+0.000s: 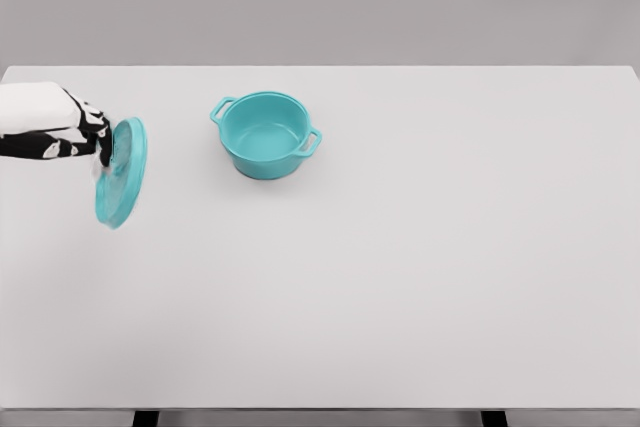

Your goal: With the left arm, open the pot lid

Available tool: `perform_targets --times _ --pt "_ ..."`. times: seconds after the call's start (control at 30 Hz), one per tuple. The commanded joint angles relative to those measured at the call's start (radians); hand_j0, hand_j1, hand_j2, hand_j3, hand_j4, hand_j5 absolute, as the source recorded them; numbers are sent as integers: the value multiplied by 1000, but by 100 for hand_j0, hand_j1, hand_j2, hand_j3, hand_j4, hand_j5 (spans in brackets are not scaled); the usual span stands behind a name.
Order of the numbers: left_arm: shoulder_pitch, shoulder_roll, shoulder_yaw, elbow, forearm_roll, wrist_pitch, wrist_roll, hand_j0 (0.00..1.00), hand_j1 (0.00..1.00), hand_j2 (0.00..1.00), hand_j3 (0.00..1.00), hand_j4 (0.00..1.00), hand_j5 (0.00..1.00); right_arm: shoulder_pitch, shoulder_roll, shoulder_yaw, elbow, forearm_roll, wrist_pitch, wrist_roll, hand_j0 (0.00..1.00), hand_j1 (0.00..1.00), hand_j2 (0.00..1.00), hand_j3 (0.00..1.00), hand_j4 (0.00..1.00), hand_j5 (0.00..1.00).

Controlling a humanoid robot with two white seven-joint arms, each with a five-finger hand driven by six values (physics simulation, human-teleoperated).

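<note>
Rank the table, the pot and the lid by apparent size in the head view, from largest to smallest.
1. table, by far the largest.
2. pot.
3. lid, seen nearly edge-on in the left robot hand, so it looks narrower; its true width is probably close to the pot's.

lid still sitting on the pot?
No: the left hand holds the lid tilted on edge, well to the left of the open pot.
</note>
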Motion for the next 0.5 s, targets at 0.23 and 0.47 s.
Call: perform_targets --times 0.23,0.47 --pt "-9 -11 28 -28 29 3 1 100 100 100 100 100 100 0 0 0 0 0 0 0 100 100 100 100 100 100" --pt "57 -149 26 -137 202 3 1 100 100 100 100 100 100 0 0 0 0 0 -1 0 100 100 100 100 100 100"
